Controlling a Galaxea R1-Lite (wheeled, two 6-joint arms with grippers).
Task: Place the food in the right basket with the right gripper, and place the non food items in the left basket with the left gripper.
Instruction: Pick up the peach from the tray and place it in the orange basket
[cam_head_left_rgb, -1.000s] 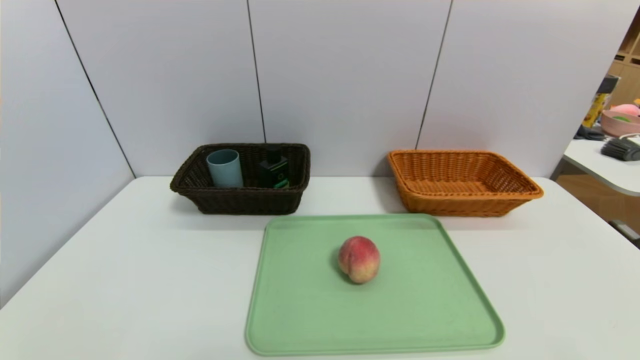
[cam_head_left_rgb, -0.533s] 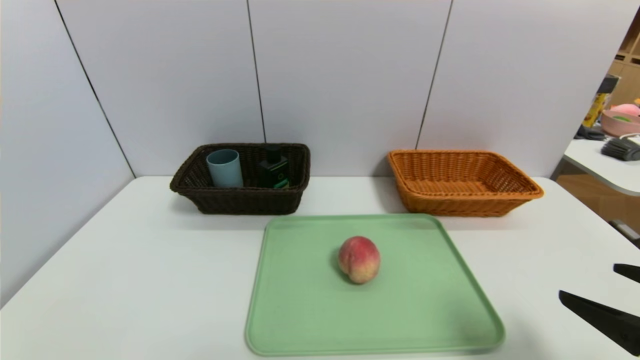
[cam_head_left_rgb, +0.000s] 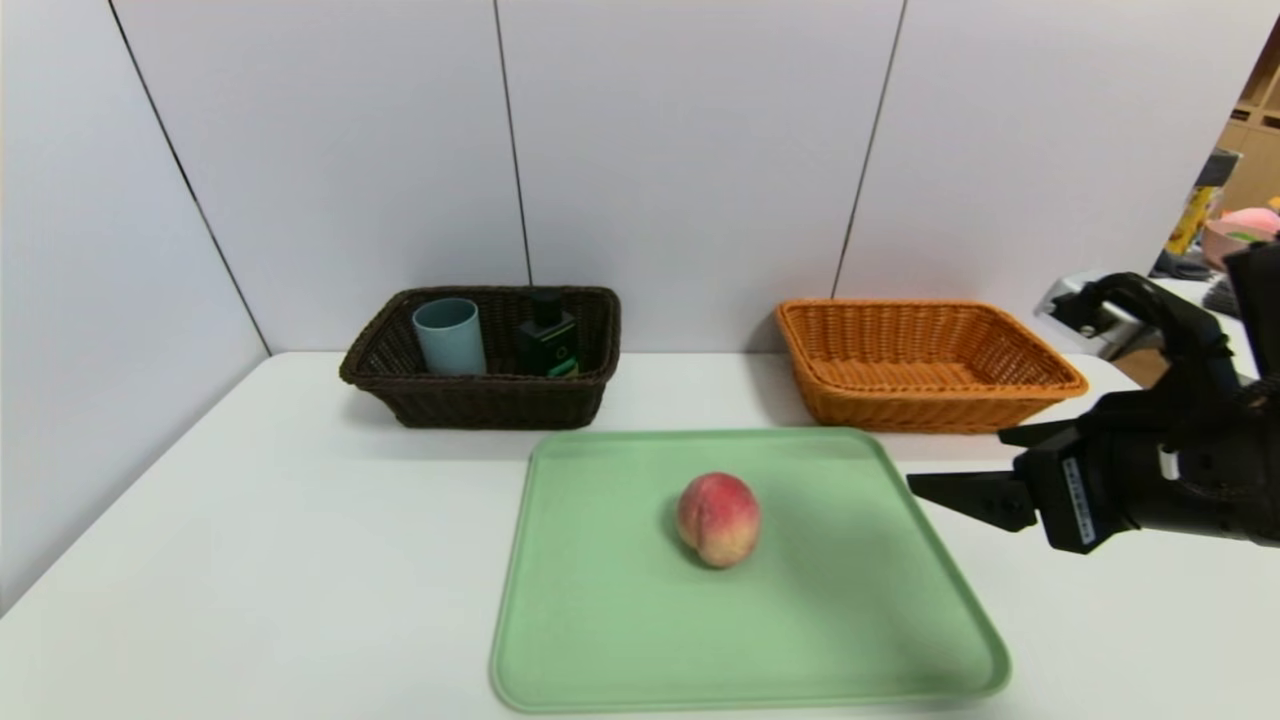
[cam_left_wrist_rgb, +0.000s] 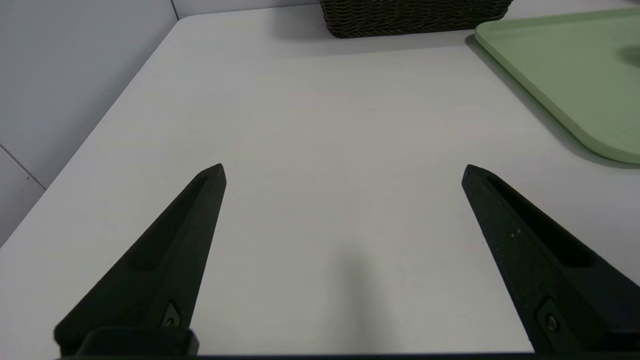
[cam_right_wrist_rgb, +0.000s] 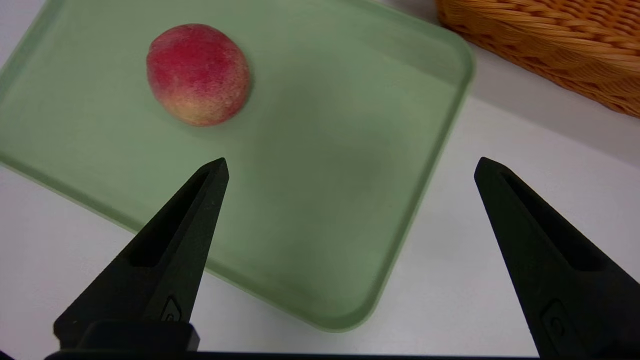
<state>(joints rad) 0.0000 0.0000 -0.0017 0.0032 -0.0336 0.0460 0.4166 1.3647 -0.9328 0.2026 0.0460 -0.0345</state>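
Rightward jaws (cam_head_left_rgb: 955, 462) have entered above the white table (cam_head_left_rgb: 300, 560).

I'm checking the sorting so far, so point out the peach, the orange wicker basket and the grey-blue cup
Peach (cam_right_wrist_rgb: 198, 75): right wrist view, on the middle of its red skin.
Orange wicker basket (cam_head_left_rgb: 930, 394): head view, on its near rim.
Grey-blue cup (cam_head_left_rgb: 453, 345): head view, on its outer side.

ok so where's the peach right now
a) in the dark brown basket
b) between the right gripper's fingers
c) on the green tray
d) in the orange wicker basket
c, the peach rests on the green tray, with the open right gripper off to its right
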